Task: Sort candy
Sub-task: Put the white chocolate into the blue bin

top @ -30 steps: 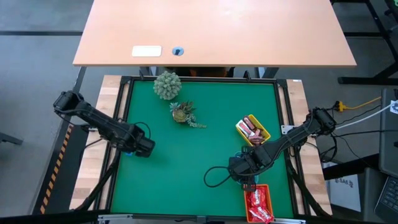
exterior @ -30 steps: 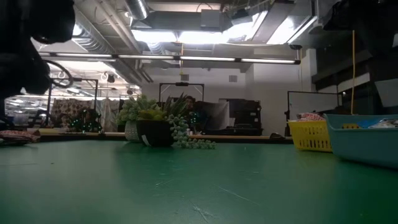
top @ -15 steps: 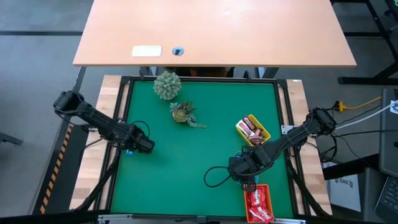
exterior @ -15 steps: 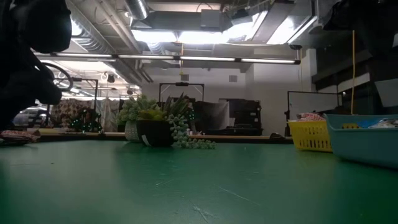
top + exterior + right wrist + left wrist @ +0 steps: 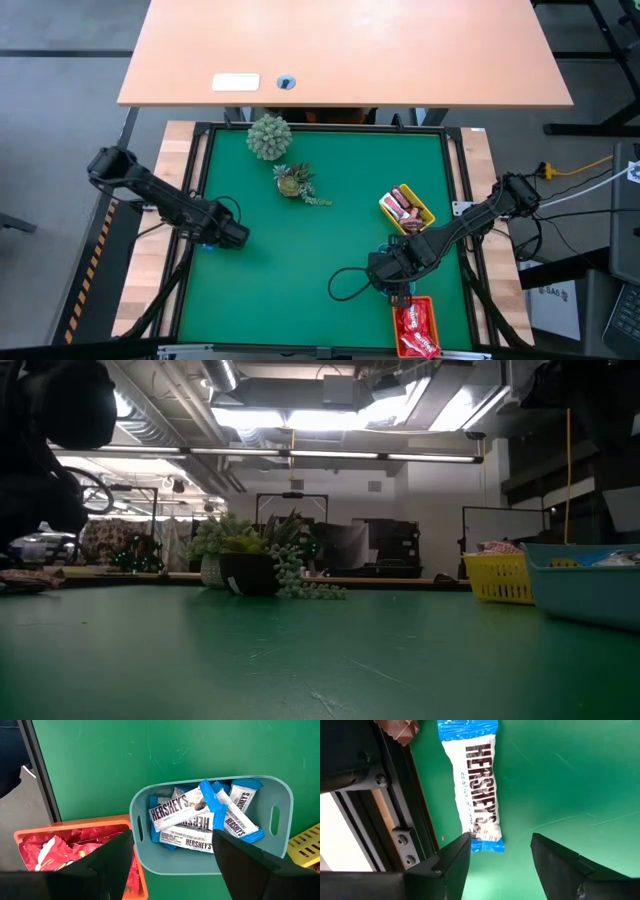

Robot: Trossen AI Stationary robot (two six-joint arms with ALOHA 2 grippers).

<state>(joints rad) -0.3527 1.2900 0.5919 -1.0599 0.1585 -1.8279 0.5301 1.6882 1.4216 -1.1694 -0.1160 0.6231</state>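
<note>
A blue-and-white candy bar (image 5: 479,785) lies flat on the green mat (image 5: 300,260) by the table's left edge. A brown wrapper (image 5: 397,727) lies just beyond it. My left gripper (image 5: 500,851) (image 5: 232,236) is open above the bar's near end, which lies beside one fingertip. My right gripper (image 5: 172,870) (image 5: 385,272) is open and empty, hovering over a blue tray (image 5: 140,820) that holds several blue-and-white bars (image 5: 200,817). An orange tray (image 5: 75,827) (image 5: 428,305) beside it holds red packets (image 5: 414,330).
A yellow tray (image 5: 392,213) with dark mini bars stands at the right, beyond the blue tray. Two small green plants (image 5: 270,136) (image 5: 295,182) stand at the far middle. The table's black frame rail (image 5: 395,820) runs close beside the left gripper. Open mat lies in the middle.
My left gripper has come down a little by the table's left edge.
</note>
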